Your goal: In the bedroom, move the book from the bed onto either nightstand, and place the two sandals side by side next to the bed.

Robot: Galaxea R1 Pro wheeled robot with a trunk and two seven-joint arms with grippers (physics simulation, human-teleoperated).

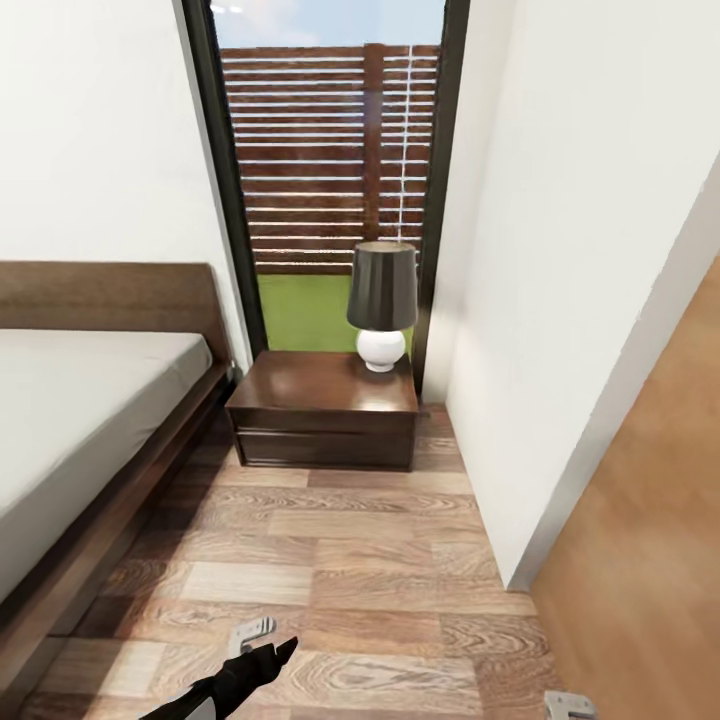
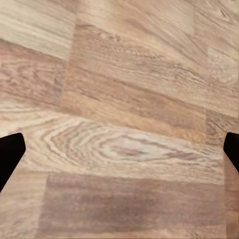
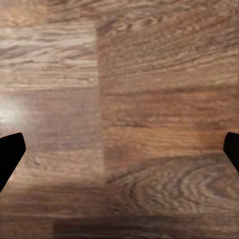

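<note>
Both grippers' jaws gaping wide, empty, facing floor [image 2: 119, 99]; nightstand [image 1: 325, 410] sitting just beside bed [image 1: 90, 420], w/ lamp [image 1: 381, 300] on top.

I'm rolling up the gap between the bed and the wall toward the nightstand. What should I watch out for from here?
1. The lamp takes the back right of the nightstand top; a book set there carelessly might knock it.
2. The aisle between the bed frame and the white wall corner looks narrow, so the base could clip either.
3. Both grippers, left and right, hang open over bare floor.
</note>
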